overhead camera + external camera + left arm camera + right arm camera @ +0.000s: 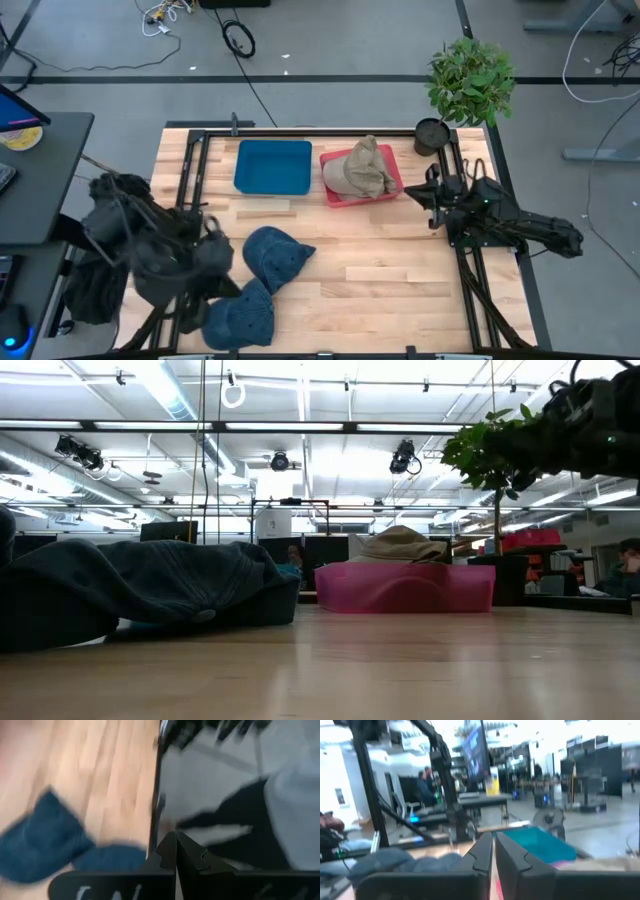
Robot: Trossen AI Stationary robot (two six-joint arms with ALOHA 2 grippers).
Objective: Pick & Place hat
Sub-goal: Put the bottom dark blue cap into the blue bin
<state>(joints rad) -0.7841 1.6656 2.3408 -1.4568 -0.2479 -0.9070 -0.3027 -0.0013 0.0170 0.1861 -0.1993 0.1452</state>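
- Wooden table (400,280) w/ black frame rails; open lab floor, cables and desks round it. Potted plant (468,85) at far right corner.
- 2 bins at the far edge: blue bin (273,167), w/ nothing showing inside from above; pink bin (340,192) just beside it on the right.
- Tan hat (362,170) lies crumpled in the pink bin, crown above the rim in the low view. Judged: 1 hat placed.
- Upper blue hat (274,257) on the bare table, left of centre, near the front. Lower blue hat (241,317) touching it, at the front edge. Neither is in a bin. Judged: 2 hats left to move.
- Left gripper (175,847): fingers pressed together, nothing between them in its wrist view. Left arm sits over the table's left front corner, just beside the blue hats; wrist cam shows blue cloth close by, not gripped.
- Right gripper (493,851): fingers closed to a thin slit, nothing held. Right arm is over the right edge, near the pink bin and plant, well apart from the blue hats.
- Progress est.: about 1 of 3 done, assuming all hats go to bins. Which bin the blue hats belong in: can't tell, blue bin seems likely.
- No pick in hand now; left arm looks best placed for the next one.
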